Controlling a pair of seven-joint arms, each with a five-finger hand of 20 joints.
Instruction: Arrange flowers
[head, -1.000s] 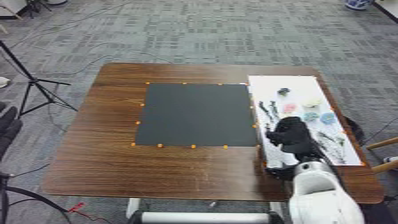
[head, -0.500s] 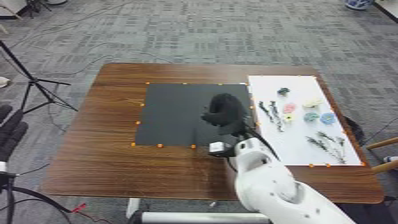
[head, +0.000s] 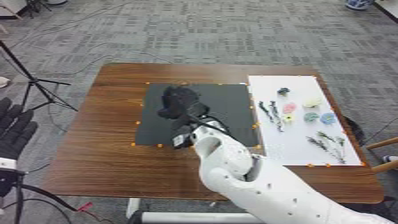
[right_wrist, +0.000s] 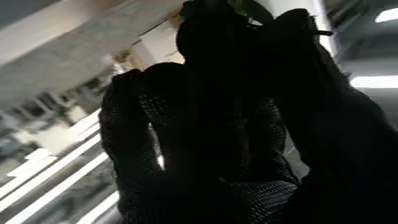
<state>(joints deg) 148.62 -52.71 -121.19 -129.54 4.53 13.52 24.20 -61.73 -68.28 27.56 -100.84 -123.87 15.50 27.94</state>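
Over the black mat (head: 233, 107), toward its 9 o'clock, is the right hand (head: 181, 102); it has come from the white board (head: 298, 139) at 3 o'clock. So a piece may soon go down. The right wrist view shows a green leaf (right_wrist: 258, 12) pinched at its tips. The head view shows the pink flower (head: 289, 107) and blue flower (head: 328, 119) on the board, and the left hand (head: 12, 134), wide, near 9 o'clock.

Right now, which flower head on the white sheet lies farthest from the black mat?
The light blue flower head, by the right edge of the white sheet; the teal one beside it and the rest lie nearer the black mat.
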